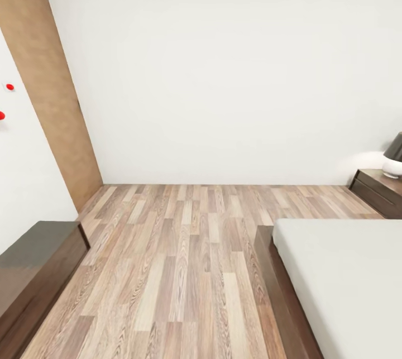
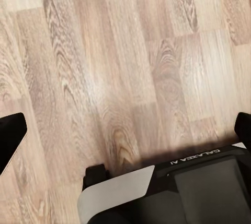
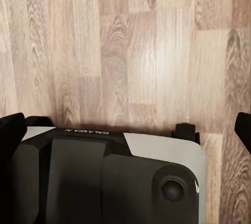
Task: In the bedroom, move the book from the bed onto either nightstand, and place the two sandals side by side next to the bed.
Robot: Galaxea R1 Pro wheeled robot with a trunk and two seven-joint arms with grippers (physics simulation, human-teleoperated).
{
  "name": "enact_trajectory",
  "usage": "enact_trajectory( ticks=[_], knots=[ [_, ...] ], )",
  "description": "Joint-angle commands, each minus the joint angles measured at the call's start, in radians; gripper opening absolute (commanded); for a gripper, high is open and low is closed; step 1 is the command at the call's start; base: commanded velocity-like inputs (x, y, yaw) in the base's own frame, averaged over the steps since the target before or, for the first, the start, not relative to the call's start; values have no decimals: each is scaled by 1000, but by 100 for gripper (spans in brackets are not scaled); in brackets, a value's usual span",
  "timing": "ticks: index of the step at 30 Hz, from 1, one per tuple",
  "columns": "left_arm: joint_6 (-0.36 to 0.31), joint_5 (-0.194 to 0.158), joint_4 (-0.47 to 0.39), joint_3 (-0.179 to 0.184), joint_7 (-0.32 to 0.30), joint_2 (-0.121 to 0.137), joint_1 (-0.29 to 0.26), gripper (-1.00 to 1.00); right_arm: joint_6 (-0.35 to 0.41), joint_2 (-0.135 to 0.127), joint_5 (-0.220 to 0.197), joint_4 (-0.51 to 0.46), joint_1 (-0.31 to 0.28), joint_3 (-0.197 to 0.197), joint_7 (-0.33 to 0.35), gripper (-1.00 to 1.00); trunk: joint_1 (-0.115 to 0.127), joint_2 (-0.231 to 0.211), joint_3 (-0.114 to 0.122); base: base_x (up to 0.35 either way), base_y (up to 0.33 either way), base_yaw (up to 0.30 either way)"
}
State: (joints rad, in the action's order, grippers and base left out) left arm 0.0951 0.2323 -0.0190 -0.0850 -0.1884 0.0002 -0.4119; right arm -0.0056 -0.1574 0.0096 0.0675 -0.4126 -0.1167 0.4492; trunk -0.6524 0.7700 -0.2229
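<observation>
Head view: wood-plank floor (image 1: 178, 258) beside bed (image 1: 346, 281)

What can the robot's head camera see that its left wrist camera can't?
Head view: the bed, a nightstand with a lamp, white walls, a door and a dark cabinet. Left wrist view: the robot's base and dark fingers, set wide apart. Both show the wood floor.
</observation>
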Motion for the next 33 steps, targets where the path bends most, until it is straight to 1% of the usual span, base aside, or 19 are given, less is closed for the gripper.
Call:
enact_trajectory(
  ticks=[1, 33],
  knots=[
    [3, 10, 1, -9, -2, 0, -1, 100, -1, -1, 1, 3, -2, -8, 3, 100, -1, 1, -1, 329, 0, 0],
    [3, 9, 1, -9, -2, 0, -1, 100, -1, -1, 1, 3, -2, -8, 3, 100, -1, 1, -1, 331, 0, 0]
  ],
)
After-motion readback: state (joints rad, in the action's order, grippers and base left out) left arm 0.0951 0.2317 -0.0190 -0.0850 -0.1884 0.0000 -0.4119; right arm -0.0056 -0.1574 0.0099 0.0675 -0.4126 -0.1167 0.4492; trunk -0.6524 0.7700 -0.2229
